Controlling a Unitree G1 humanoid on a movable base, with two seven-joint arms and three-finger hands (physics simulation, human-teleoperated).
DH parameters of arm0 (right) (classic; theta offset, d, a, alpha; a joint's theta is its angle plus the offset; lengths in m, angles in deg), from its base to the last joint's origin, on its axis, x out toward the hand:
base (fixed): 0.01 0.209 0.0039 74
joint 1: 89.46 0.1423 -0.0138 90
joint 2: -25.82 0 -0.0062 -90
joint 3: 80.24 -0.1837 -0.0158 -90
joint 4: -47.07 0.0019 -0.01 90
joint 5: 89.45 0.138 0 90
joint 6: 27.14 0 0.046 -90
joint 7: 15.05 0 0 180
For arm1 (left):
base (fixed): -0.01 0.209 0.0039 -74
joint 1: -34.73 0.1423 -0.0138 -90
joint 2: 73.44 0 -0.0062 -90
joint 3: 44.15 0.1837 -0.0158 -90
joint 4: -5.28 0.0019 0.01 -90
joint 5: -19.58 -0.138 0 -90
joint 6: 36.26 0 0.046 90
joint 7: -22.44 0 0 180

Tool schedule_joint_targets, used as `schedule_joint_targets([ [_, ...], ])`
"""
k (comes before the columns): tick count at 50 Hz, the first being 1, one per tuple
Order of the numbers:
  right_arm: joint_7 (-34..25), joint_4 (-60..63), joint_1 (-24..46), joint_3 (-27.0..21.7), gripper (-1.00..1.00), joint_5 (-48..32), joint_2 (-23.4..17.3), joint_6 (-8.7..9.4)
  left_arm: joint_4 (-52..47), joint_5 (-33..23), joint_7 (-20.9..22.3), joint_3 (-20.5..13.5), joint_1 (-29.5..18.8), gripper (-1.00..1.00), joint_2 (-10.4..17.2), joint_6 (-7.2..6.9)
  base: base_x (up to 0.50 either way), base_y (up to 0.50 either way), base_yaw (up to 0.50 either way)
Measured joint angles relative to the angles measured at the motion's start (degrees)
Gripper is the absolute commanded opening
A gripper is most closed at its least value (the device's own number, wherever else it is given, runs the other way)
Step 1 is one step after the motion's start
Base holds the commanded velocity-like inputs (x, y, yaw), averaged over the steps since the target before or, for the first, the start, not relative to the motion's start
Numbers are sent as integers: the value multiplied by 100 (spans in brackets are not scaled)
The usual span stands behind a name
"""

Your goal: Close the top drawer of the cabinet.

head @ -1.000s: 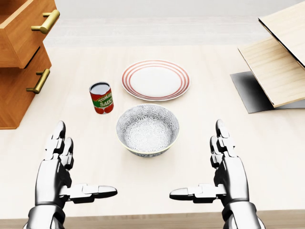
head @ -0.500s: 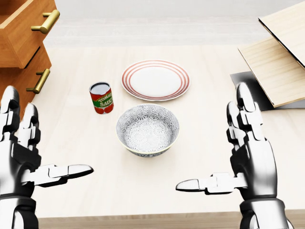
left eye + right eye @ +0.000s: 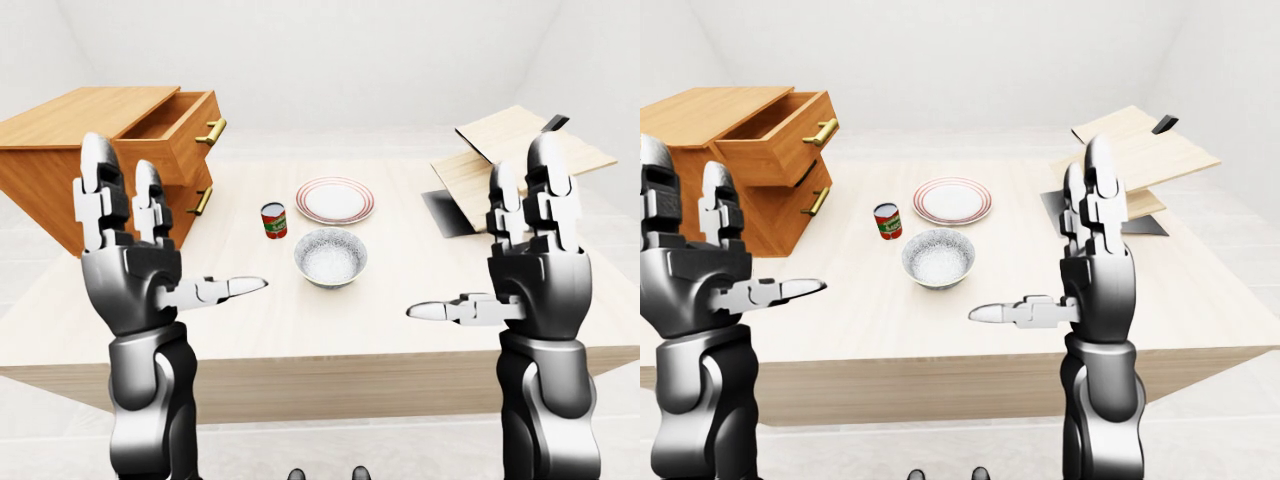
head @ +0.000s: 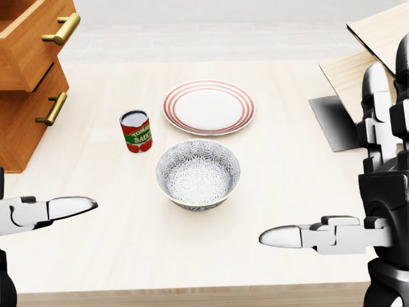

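While pulled out of the cabinet at upper left, top drawer sits up and rightward of left hand, the nearer one, fingers spread, empty. Rightward: can, plate, bowl, none blocking. Right hand spread too, far off.

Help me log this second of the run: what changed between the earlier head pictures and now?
Both open hands rose and spread apart: the left hand toward the head view's left edge, the right hand toward its right. Neither took hold of anything. The top drawer stayed open; can, plate and bowl did not move.
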Motion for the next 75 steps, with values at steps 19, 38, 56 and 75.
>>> schedule_joint_targets([
  [19,-84,27,-102,-103,100,-124,38,0,-577,-8,-48,40,65,100,-45,0,0,0,0],
  [38,-139,46,-163,-88,100,-208,62,0,-737,-88,-50,100,69,100,-84,0,0,0,0],
  [56,-310,171,-112,-71,100,-246,18,0,-714,-128,-41,81,15,100,-76,0,0,38,0],
  [75,-377,139,-207,-126,100,-187,94,0,-608,-188,-29,63,-2,100,-69,0,0,50,0],
])
